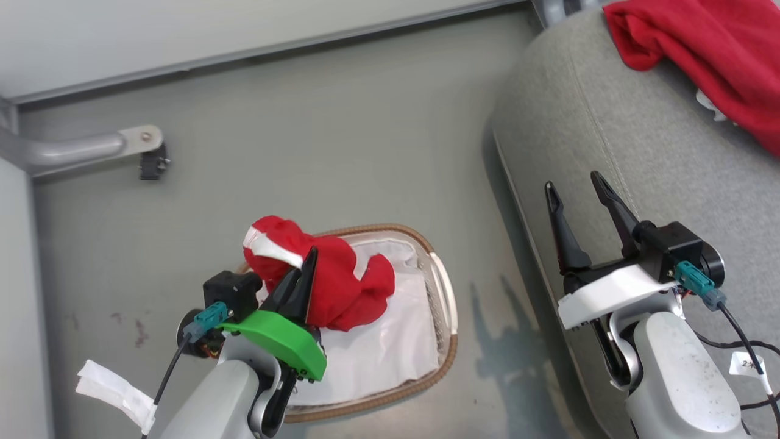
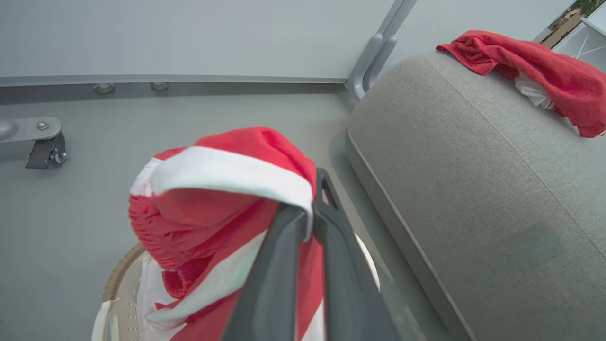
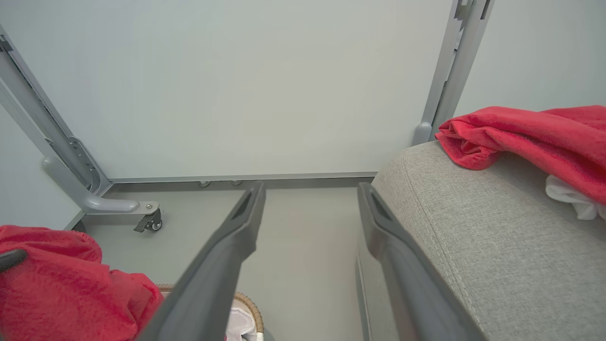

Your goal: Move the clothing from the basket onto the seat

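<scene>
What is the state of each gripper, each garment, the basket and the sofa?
Left gripper: shut on the held garment.
Right gripper: open, empty.
Held garment: hanging over the basket.
Basket: on the floor, white liner showing.
Sofa: bears the other garment.
Other garment: lying crumpled.

Grey floor (image 1: pixel 341 152), perhaps stained, under basket (image 1: pixel 378 228) and seat (image 1: pixel 585 134).

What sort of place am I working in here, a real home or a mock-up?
Likely a staged test bay, not a home: plain pale wall panels in a metal frame with a caster, bare grey floor, a grey sofa and a laundry basket.
</scene>
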Available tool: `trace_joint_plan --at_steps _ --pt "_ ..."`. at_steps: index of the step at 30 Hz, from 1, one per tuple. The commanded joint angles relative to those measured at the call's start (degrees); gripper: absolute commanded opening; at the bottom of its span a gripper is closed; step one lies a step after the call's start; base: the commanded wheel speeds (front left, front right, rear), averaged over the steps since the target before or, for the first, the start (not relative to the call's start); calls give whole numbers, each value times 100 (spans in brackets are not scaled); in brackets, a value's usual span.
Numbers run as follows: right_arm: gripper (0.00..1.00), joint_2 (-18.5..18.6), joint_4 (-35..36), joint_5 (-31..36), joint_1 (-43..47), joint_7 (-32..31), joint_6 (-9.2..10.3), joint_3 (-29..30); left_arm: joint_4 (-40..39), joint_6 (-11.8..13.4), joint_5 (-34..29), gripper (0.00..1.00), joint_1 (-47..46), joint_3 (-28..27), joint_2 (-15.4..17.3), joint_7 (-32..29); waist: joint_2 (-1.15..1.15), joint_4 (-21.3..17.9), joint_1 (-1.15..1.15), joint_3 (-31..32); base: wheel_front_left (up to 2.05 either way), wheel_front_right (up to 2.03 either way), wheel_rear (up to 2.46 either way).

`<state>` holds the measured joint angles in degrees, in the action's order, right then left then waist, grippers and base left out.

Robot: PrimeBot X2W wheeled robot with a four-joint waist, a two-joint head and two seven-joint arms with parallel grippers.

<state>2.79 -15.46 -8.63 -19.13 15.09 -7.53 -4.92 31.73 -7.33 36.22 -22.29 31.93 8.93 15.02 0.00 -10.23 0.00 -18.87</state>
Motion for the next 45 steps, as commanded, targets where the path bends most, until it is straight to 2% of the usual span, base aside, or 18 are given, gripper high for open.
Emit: trace_joint_plan --at_steps 1,13,24,28,32,38,45 --pt "100 26 -13 1 113 12 8 35 -179 -29 -91 0 81 -43 13 22 0 401 0 413 0 0 0" --pt "100 24 -198 -15 526 11 8 85 -1573 -29 -501 0 -41 -387 -21 21 0 605 0 972 0 0 0" --pt "100 24 -405 91 984 11 8 -184 -2209 -29 -643 0 -254 -536 -84 22 0 638 0 1434 0 0 0" --pt "100 22 -394 266 1065 11 8 -557 -2296 -29 -655 0 -255 -537 -140 22 0 665 0 1512 0 0 0" --pt "100 27 -342 414 955 11 8 -1225 -2339 -29 -665 0 -219 -496 -192 21 0 715 0 1555 0 0 0" --pt "100 26 -248 201 562 11 8 -2237 -2351 -29 -619 0 -195 -365 -298 21 0 856 0 1585 0 0 0" --pt "100 23 -405 73 -44 11 8 -2629 -2322 -29 -554 0 -183 -190 -360 22 0 992 0 1567 0 0 0"
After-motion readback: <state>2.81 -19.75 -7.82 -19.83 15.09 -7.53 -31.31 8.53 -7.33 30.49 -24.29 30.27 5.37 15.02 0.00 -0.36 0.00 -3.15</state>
